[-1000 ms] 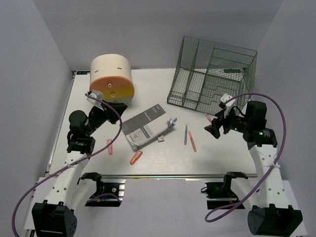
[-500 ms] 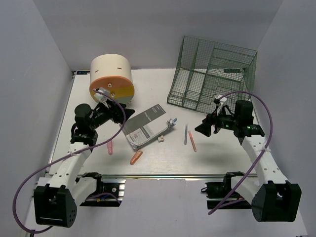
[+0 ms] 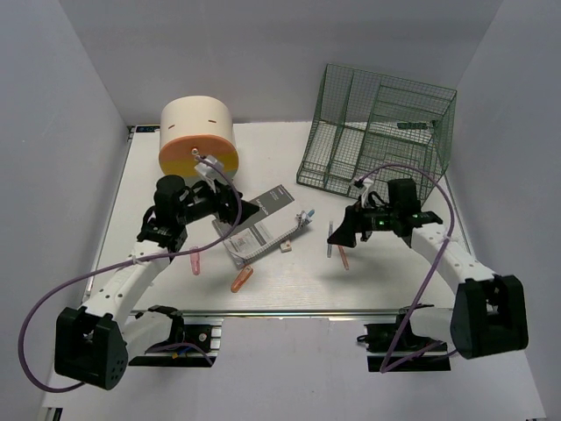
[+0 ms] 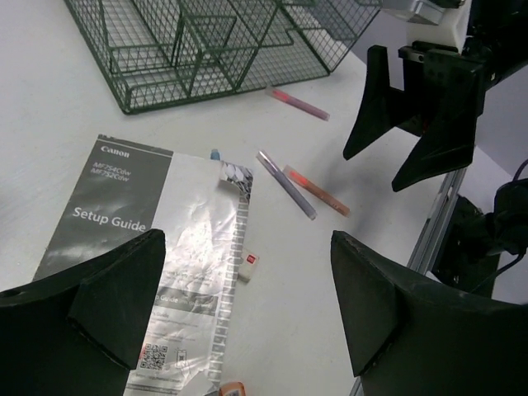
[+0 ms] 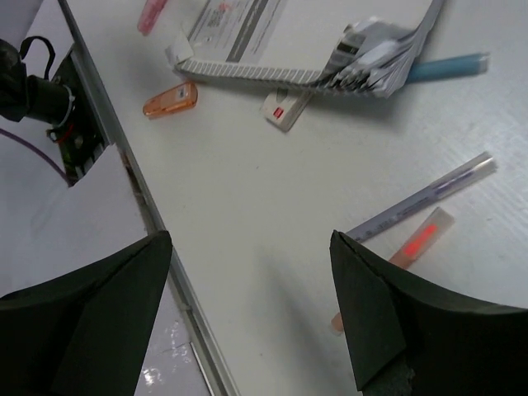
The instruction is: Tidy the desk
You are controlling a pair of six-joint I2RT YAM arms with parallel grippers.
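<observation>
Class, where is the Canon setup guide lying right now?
In the top view, the setup guide lies left of centre on the desk, beneath the open left gripper, with the grey pen to its right.

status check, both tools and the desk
Left tool open, empty, over setup guide. Right tool open, empty, over pens. Desk cluttered; no obstruction seen.
</observation>
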